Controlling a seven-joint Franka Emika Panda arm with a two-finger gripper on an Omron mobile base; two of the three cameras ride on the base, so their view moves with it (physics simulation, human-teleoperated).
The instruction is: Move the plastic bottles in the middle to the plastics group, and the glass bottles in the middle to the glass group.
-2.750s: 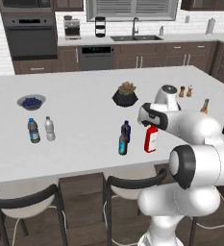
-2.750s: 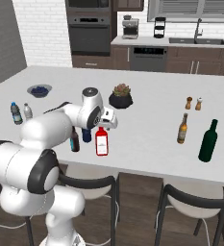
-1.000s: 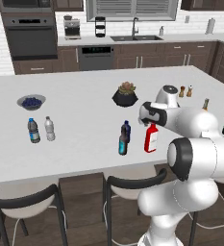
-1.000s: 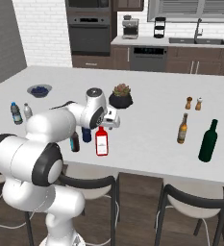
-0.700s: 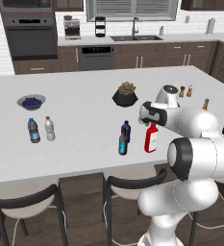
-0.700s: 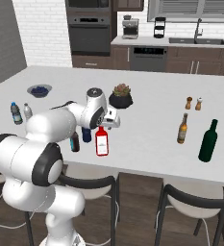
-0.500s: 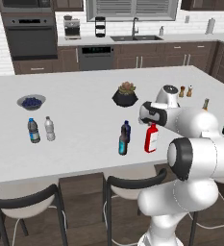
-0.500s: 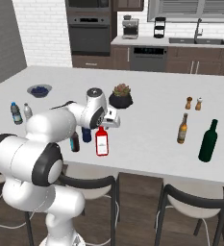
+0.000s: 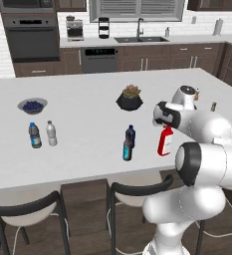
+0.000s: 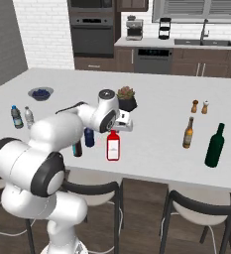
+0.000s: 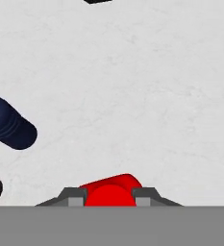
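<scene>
The red squarish glass bottle [image 9: 165,143] [image 10: 113,146] stands upright on the white island, in the middle. My gripper [image 9: 165,125] [image 10: 114,129] [image 11: 109,196] hangs right over it, its jaws pressed against both sides of the thin red neck [image 11: 111,188]. Just left of it stand the stout navy plastic bottle [image 9: 131,135] [image 10: 89,137] [image 11: 10,126] and the slim dark teal-labelled bottle [image 9: 127,150] [image 10: 77,148]. The plastics group [image 9: 34,135] [image 10: 16,116] is at the far left. The amber bottle [image 10: 188,133] and green bottle [image 10: 215,145] stand at the right.
A potted succulent [image 9: 130,97] [image 10: 126,98] sits just behind the gripper. A bowl of blueberries [image 9: 33,105] [image 10: 40,93] lies at the back left, and two small shakers [image 10: 200,106] at the back right. Stools stand along the island's near edge.
The jaws have closed in on the red bottle's neck. The arm and the red bottle have shifted slightly; the other bottles have stayed where they were.
</scene>
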